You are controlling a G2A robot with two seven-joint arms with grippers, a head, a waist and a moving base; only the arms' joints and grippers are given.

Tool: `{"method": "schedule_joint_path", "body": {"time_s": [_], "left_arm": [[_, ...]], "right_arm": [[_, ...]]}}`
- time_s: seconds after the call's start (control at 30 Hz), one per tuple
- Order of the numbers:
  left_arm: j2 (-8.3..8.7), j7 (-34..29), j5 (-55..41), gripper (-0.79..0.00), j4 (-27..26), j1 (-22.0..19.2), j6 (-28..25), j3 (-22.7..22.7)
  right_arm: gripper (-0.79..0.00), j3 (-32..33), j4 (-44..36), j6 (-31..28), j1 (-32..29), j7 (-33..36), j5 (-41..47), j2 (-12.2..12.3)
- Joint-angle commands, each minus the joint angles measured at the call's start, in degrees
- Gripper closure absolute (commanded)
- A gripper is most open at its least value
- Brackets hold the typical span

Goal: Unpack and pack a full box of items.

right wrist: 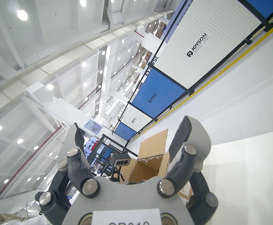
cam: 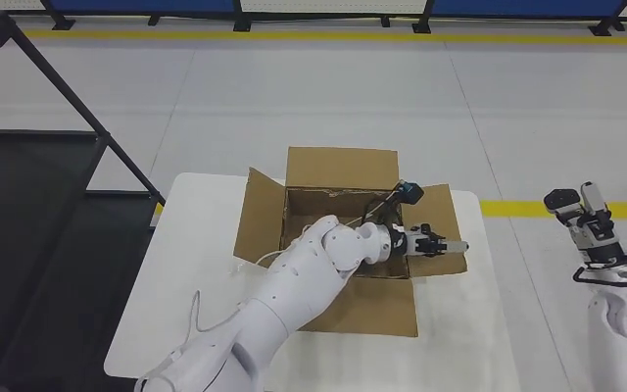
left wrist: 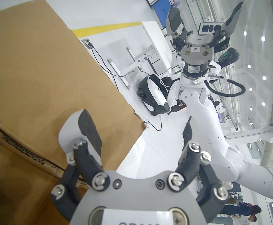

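An open cardboard box (cam: 343, 167) stands on the white table (cam: 196, 284), its four flaps spread outward. My left arm lies across the box, and my left gripper (cam: 446, 245) hovers over the right-hand flap (left wrist: 42, 74). It is open, with nothing between its fingers (left wrist: 89, 132). My right gripper (cam: 576, 196) is held up beyond the table's right edge, away from the box, and is open and empty (left wrist: 204, 17). The right wrist view shows that gripper (right wrist: 131, 138) aimed mostly upward. The arm hides most of the box's inside.
A black metal frame (cam: 59, 245) stands close to the table's left side. Yellow floor lines (cam: 509, 208) and blue partition panels (cam: 147, 8) lie farther off. White table surface (cam: 451, 333) shows in front of and beside the box.
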Motion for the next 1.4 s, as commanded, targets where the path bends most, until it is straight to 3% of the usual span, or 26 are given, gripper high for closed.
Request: {"method": "schedule_joint_path", "body": {"time_s": [0.0,0.2,0.37,0.5,0.6,0.7,0.83,1.0,1.37], "left_arm": [[0.77,0.6,0.7,-0.785,-0.3,-0.3,-0.9,-1.1],[4.51,5.2,3.9,-0.785,-3.1,-0.5,-3.1,-6.1],[9.73,11.0,10.0,-0.785,-12.2,2.7,-2.9,-13.2],[15.27,12.2,17.1,-0.785,-29.7,11.7,1.6,-22.9],[19.14,8.5,22.4,-0.785,-49.0,23.2,7.4,-32.5],[21.49,4.3,24.9,-0.785,-65.8,34.2,11.9,-40.7],[23.04,2.8,26.1,-0.785,-78.7,44.3,14.1,-48.2],[24.1,3.4,25.3,-0.785,-85.7,52.2,13.8,-55.0],[24.1,3.4,25.1,-0.785,-85.7,52.3,13.9,-54.8]], "right_arm": [[-0.785,-0.2,0.6,0.0,0.6,-0.3,0.0,0.1],[-0.785,-1.4,1.1,0.0,2.7,-0.1,-0.5,0.4],[-0.785,-2.6,-0.1,-0.3,4.7,-3.3,-2.6,0.4],[-0.785,-5.3,-2.5,1.0,6.4,-6.1,-6.9,0.3],[-0.785,-8.5,-4.4,3.5,8.4,-6.5,-12.1,0.2],[-0.785,-13.2,-6.0,6.4,10.7,-7.7,-19.3,-0.2],[-0.785,-20.8,-6.5,9.3,14.1,-8.4,-28.2,-0.9],[-0.785,-26.8,-5.4,13.9,17.3,-8.8,-33.0,-1.8],[-0.785,-27.2,-6.0,13.5,17.3,-8.4,-33.8,-1.8]]}}
